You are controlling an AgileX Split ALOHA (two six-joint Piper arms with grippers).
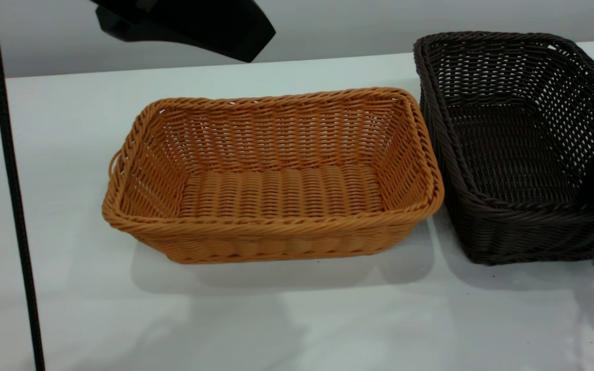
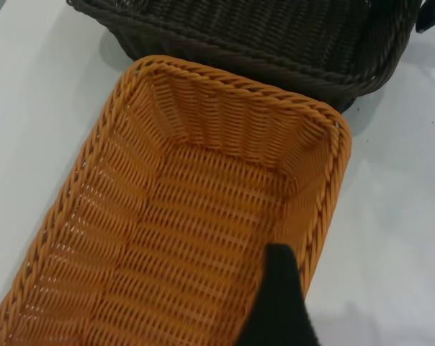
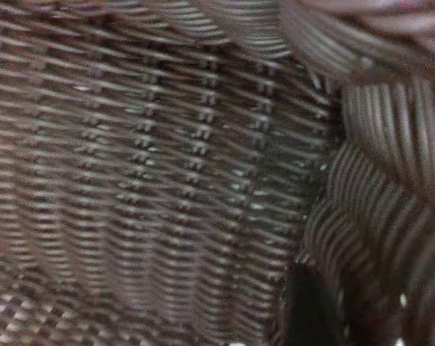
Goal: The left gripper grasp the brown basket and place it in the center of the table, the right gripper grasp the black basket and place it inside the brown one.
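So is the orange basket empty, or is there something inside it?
Empty. The brown basket shows only its bare ribbed floor in the exterior view, and the black basket sits beside it, not inside.

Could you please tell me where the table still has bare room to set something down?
The white table is bare in front of the orange-tan wicker basket, to its left toward the black cable, and behind it. It is crowded on the right, where the dark brown-black wicker basket touches it.

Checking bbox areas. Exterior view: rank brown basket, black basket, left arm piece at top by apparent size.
1. brown basket, fully in view.
2. black basket, close to it, but cut off at the frame's right, so the order of these two is unsure.
3. left arm piece, clearly smallest, cropped at top.
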